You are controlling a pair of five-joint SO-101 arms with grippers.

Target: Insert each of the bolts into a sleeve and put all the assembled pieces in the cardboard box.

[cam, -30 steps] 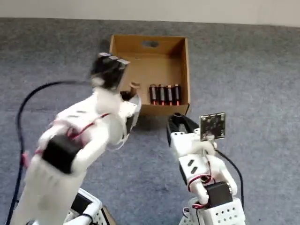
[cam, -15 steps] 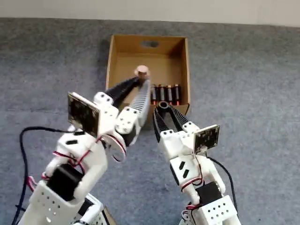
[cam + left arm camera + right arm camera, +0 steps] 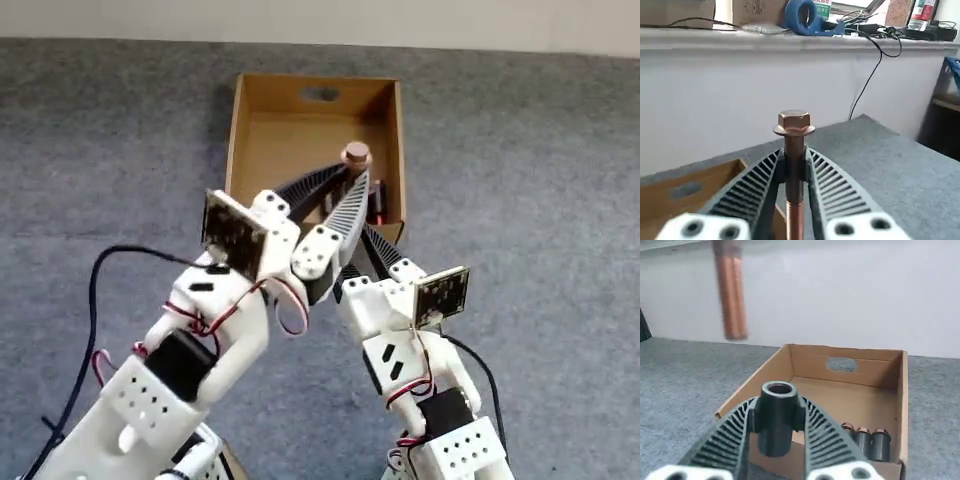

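My left gripper (image 3: pixel 352 178) is shut on a copper bolt (image 3: pixel 356 154), held upright with its hex head on top, over the right part of the cardboard box (image 3: pixel 238 130). In the left wrist view the bolt (image 3: pixel 795 145) stands between the ribbed fingers (image 3: pixel 755 185). My right gripper (image 3: pixel 776 412) is shut on a dark sleeve (image 3: pixel 777 415), its open bore facing up, just in front of the box. The bolt's shaft (image 3: pixel 730 295) hangs above the sleeve and off to one side, not touching it. In the high view the left gripper covers the sleeve.
Four assembled pieces (image 3: pixel 866 440) lie side by side in the box's near right corner. The box's back wall has a handle slot (image 3: pixel 321 95). Grey carpet (image 3: pixel 520 150) surrounds the box. The right arm (image 3: pixel 400 300) stands close beside the left one.
The left arm swung the bolt rightwards across the box until it hung over the right gripper. The right gripper rose towards the box a second ago, then kept still.
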